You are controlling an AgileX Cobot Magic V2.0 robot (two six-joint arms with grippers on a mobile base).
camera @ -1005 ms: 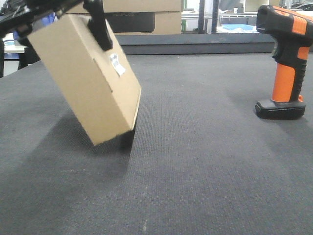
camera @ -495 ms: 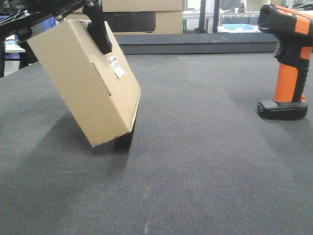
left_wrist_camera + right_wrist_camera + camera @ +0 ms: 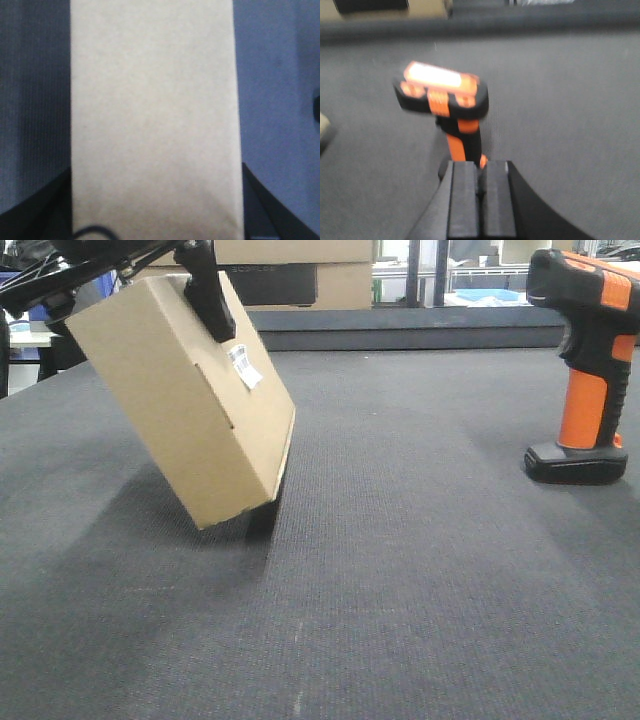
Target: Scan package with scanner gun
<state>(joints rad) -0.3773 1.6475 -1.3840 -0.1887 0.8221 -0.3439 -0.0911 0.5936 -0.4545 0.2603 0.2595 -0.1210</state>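
Left gripper (image 3: 140, 310) clamps tilted package (image 3: 190, 420); right gripper (image 3: 480, 200) closed near scanner gun (image 3: 442, 92).

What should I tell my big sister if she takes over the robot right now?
Left gripper: shut on the package, holding it tilted, low over the mat. I cannot tell if the bottom corner touches the mat. The white barcode label is on the right-hand face in the front view.
Right gripper: shut and empty, on the near side of the scanner gun.
The scanner gun stands upright on its base on the mat, off to the side of the package.
Done: the package is picked up.
Left: open the right gripper, grab the scanner gun, aim it at the label and scan.
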